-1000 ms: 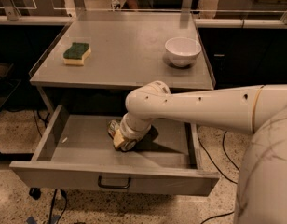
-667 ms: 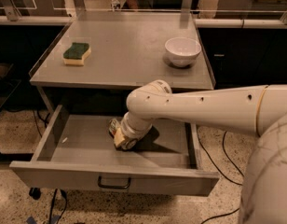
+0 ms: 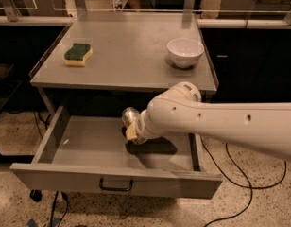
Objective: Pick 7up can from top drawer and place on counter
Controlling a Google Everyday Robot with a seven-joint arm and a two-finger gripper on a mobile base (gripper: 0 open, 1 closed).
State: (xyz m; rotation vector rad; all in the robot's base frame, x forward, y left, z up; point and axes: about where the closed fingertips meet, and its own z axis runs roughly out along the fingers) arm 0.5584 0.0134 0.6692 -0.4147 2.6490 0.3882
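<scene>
You've got a flat grey metal counter (image 3: 131, 56) with low raised side edges, standing on a speckled terrazzo floor (image 3: 259, 202). On top: one green-and-yellow sponge (image 3: 78, 54) and one round white bowl (image 3: 185, 51), well apart. One top drawer (image 3: 89, 148) is pulled open, with one dark handle (image 3: 116, 185). The gripper (image 3: 132, 128) sits inside the drawer, pinching the one 7up can (image 3: 130, 114), shiny silver end showing.

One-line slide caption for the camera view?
Over the open grey metal drawer, the arm's tool grips a silver-ended drink can; grey counter above bears green-yellow sponge and white bowl.
</scene>
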